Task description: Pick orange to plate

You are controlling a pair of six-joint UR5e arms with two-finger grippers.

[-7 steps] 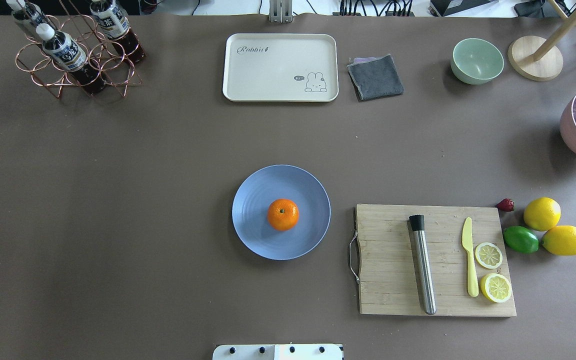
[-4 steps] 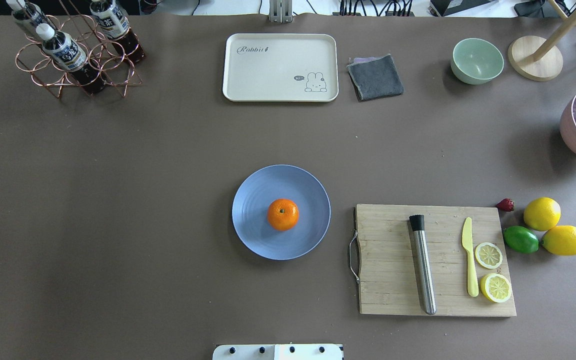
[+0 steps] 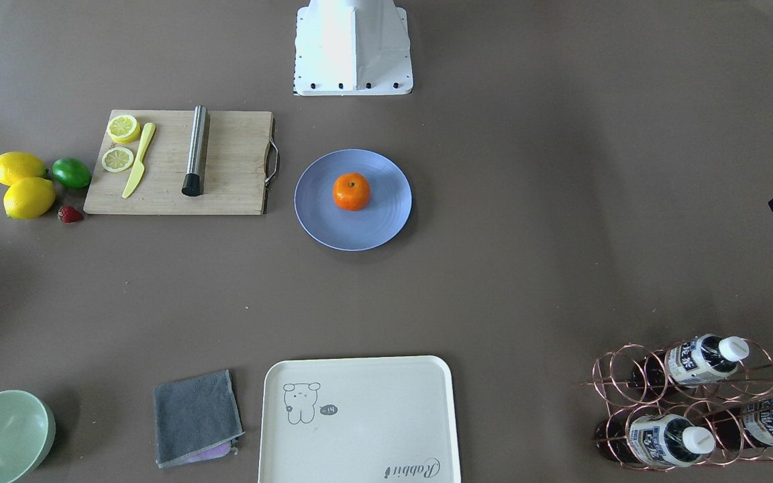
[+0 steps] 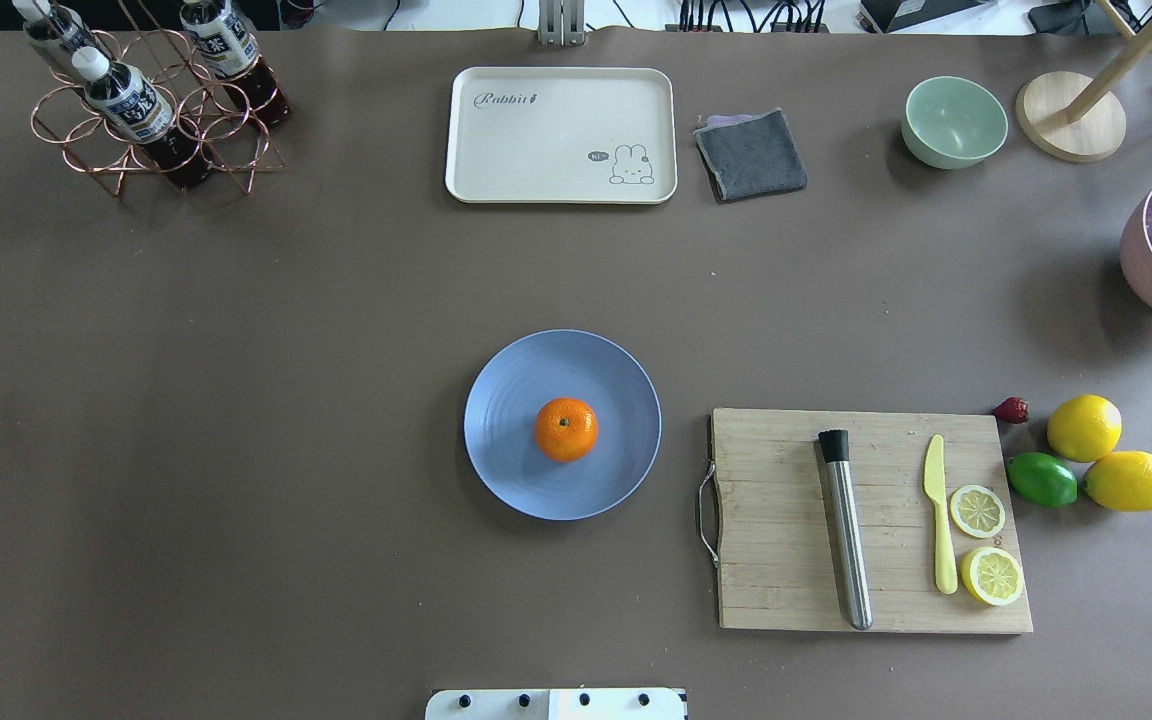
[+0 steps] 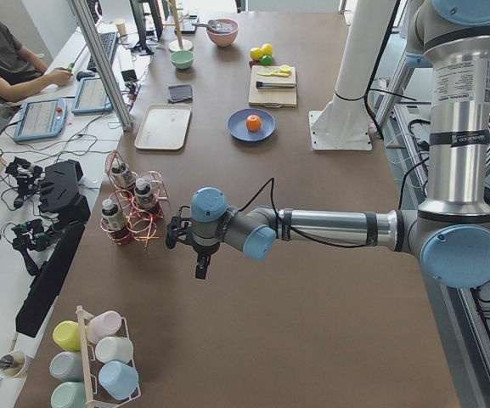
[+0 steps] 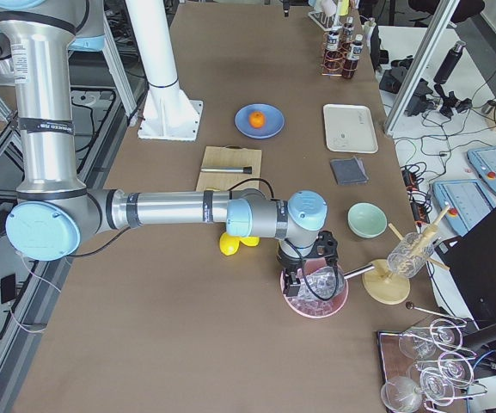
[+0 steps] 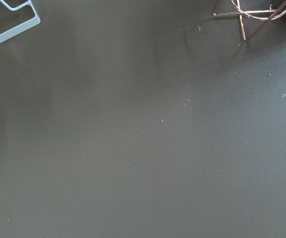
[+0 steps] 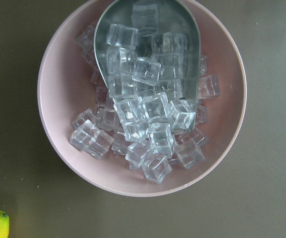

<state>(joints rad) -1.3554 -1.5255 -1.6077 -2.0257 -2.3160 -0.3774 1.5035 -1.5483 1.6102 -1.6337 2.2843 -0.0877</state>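
Observation:
The orange (image 4: 566,428) rests near the middle of the periwinkle-blue plate (image 4: 506,480), stem dimple up; the front-facing view shows the same orange (image 3: 351,191) on the plate (image 3: 333,225). Neither gripper is near them. My left gripper (image 5: 200,269) hangs over bare table beside the bottle rack, far off to the left. My right gripper (image 6: 304,280) hovers over the pink ice bowl (image 8: 58,148) at the far right. No fingers show in either wrist view, but both grippers are wide open.
A wooden cutting board (image 4: 786,540) with a metal muddler, yellow knife and lemon slices lies right of the plate. Lemons (image 4: 1084,427) and a lime (image 4: 1041,479) sit beyond it. At the back stand a cream tray (image 4: 561,135), grey cloth (image 4: 751,153), green bowl (image 4: 954,122) and bottle rack (image 4: 151,110).

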